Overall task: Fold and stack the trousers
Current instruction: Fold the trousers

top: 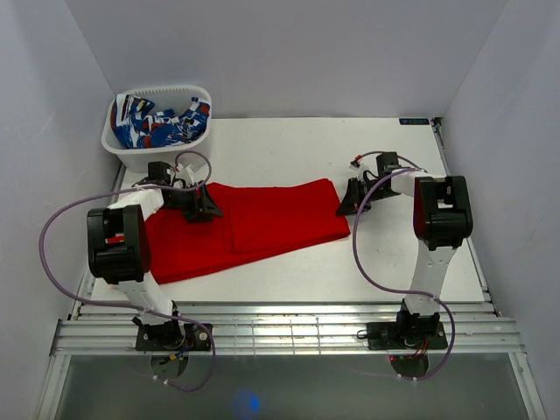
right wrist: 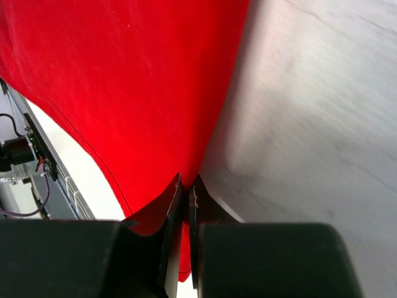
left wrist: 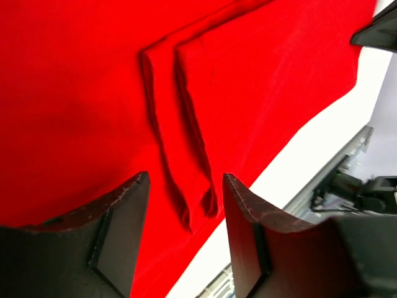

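Note:
The red trousers (top: pixel 254 227) lie flat across the middle of the table, folded with one layer lapped over another. My left gripper (top: pixel 203 208) is open and hovers over their left part; in the left wrist view (left wrist: pixel 185 186) the folded leg ends (left wrist: pixel 186 155) show between the jaws. My right gripper (top: pixel 348 206) is at the trousers' right edge. In the right wrist view (right wrist: pixel 187 186) its jaws are shut on that red edge (right wrist: pixel 149 93).
A white basket (top: pixel 122 150) with blue-white-red patterned cloth (top: pixel 162 121) stands at the back left. A metal rail (top: pixel 289 328) runs along the near table edge. Grey walls close in the left, back and right sides.

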`<action>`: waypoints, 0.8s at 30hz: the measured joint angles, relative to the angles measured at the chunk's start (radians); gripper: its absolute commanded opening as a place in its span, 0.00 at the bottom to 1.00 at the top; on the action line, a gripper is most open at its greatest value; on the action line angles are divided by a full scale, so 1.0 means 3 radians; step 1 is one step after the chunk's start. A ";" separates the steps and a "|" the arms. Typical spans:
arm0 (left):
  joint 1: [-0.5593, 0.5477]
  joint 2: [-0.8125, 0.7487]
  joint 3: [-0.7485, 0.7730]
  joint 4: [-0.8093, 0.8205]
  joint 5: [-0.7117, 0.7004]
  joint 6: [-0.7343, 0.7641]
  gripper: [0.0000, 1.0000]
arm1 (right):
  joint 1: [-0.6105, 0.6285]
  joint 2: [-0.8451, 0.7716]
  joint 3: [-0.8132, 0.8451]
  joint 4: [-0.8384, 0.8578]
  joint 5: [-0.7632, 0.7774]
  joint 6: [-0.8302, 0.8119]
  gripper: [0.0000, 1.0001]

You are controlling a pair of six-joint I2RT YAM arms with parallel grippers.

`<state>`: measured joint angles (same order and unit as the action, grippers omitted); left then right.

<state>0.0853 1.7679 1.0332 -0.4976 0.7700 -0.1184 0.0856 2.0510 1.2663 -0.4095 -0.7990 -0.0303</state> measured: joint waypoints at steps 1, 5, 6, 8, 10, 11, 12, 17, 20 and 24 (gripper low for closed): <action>0.0038 -0.0095 0.0045 -0.0074 -0.0025 0.0067 0.65 | -0.0024 -0.0011 -0.0009 -0.0010 -0.0003 -0.0010 0.08; 0.0401 -0.0491 0.0244 -0.0385 -0.0056 0.0375 0.74 | -0.0334 -0.0201 -0.0065 -0.0182 -0.0004 -0.0145 0.08; 0.0557 -0.0585 0.0285 -0.0453 -0.0064 0.0474 0.75 | -0.0514 -0.0292 -0.0066 -0.0287 0.0000 -0.0228 0.08; 0.0782 -0.0699 0.0314 -0.0551 -0.0102 0.0614 0.76 | -0.0830 -0.0443 -0.0056 -0.0445 0.0009 -0.0392 0.08; 0.0975 -0.0799 0.0310 -0.0657 -0.0207 0.0778 0.89 | -0.1211 -0.0576 0.0019 -0.0694 0.0045 -0.0618 0.08; 0.1010 -0.0830 0.0304 -0.0701 -0.0259 0.0835 0.89 | -0.1376 -0.0614 0.0098 -0.0834 0.0066 -0.0727 0.08; 0.1020 -0.0862 0.0286 -0.0720 -0.0298 0.0880 0.89 | -0.1542 -0.0642 0.0187 -0.0973 0.0092 -0.0842 0.08; 0.0997 -0.0923 0.0131 -0.0801 -0.0308 0.1007 0.89 | -0.1930 -0.0793 0.0596 -0.1545 0.0017 -0.1273 0.08; 0.0993 -0.0891 0.0071 -0.0819 -0.0187 0.0985 0.98 | -0.1857 -0.0993 0.0615 -0.1705 -0.0257 -0.1287 0.08; 0.0988 -0.0837 -0.0075 -0.0683 0.0072 0.0839 0.94 | -0.1595 -0.1227 0.0580 -0.1573 -0.0600 -0.0982 0.08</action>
<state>0.3817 1.5169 1.0107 -0.7025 0.7918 0.1333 -0.3927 1.6829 1.4403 -0.8814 -0.9791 -0.3248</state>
